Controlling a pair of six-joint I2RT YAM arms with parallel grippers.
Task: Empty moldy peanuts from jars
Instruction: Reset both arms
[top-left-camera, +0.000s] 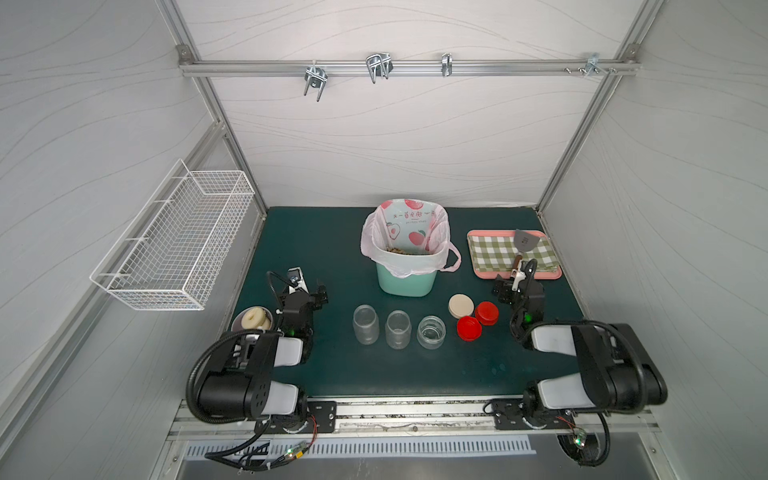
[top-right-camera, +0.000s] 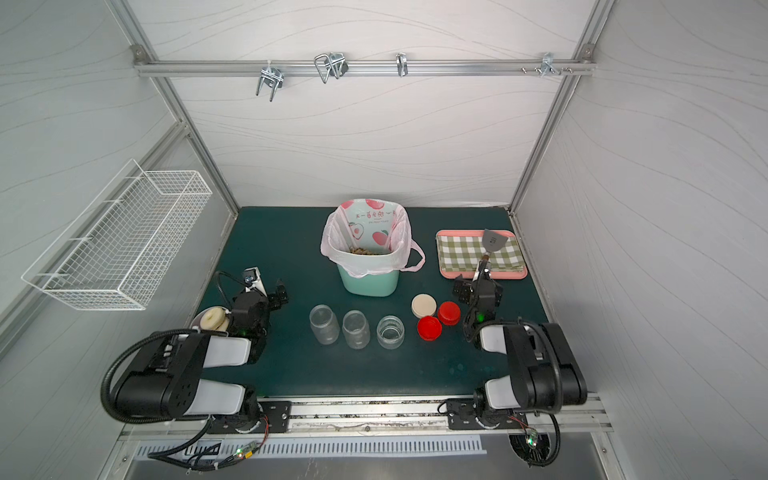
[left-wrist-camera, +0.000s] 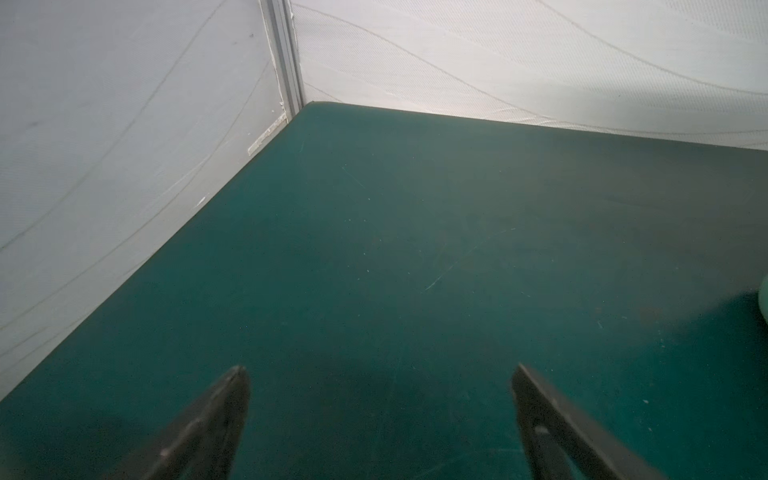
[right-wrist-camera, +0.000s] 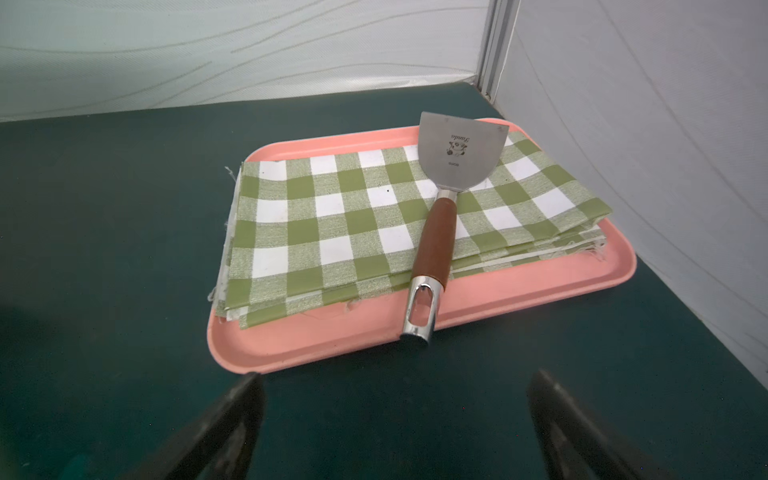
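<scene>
Left wrist: mat edge (left-wrist-camera: 216, 192) beyond end effector (left-wrist-camera: 380, 374)

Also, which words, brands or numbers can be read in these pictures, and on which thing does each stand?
"Panda" or "Yanda", in script, seen upside down: on the spatula blade.
Small word below its logo: too small to read.
Characters printed on the pink bag in the bin: too blurred to read.
No other text shows.
</scene>
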